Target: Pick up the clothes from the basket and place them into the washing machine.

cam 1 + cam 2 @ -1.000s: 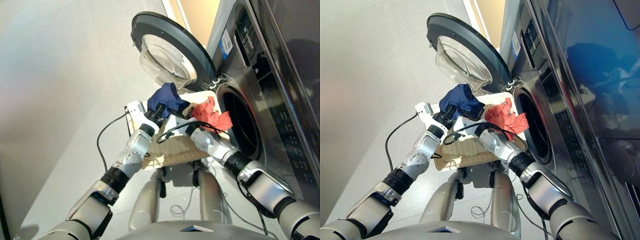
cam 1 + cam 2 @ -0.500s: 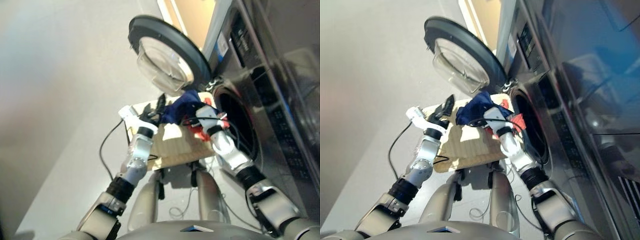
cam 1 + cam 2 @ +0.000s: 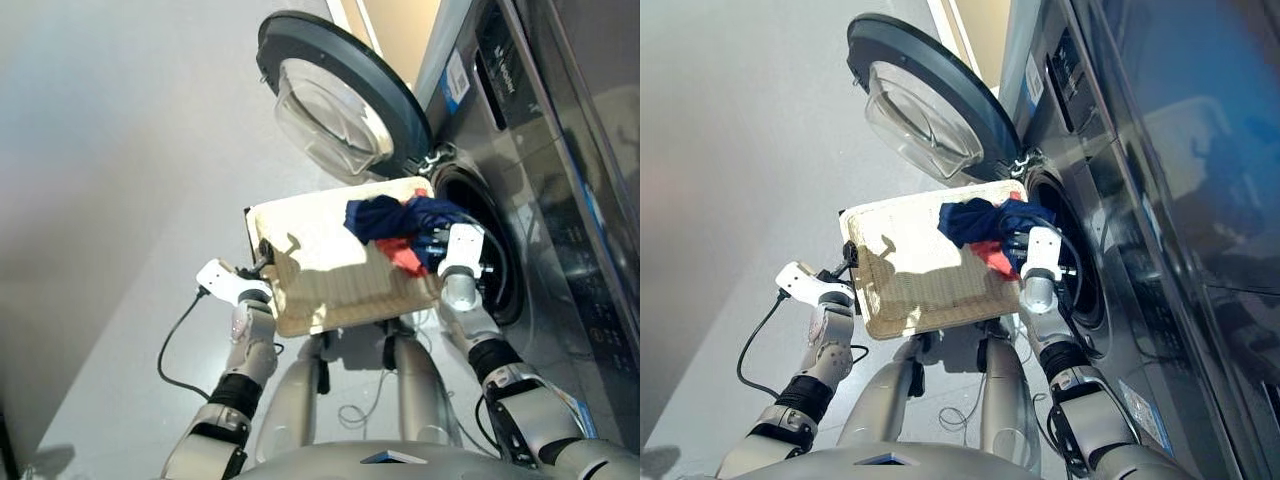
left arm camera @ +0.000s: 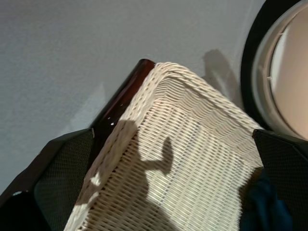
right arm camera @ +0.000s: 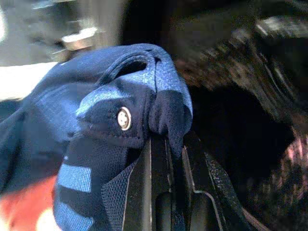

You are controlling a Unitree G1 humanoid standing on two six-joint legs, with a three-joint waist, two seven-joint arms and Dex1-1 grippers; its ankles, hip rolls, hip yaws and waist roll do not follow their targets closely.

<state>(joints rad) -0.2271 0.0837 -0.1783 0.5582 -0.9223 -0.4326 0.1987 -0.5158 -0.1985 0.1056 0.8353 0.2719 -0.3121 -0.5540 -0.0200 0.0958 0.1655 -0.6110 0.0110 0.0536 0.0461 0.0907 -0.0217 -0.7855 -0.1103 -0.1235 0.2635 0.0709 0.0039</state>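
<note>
Grey floor (image 3: 120,150); washing machine (image 3: 540,170) door open. Right tool (image 3: 440,240) pinches navy garment (image 3: 400,215); left tool (image 3: 262,262) spread wide beside basket (image 3: 310,280).

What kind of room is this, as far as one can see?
Probably a laundry area: a steel front-loading washing machine with its round glass door open, a wicker basket holding clothes before it, and a plain grey floor.

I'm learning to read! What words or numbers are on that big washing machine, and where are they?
Blue label on the washing machine: print too small to read.
White brand lettering on its dark control panel: too blurred to read.
Small sticker low on its front: unreadable.
Nothing written on the basket or the clothes.
</note>
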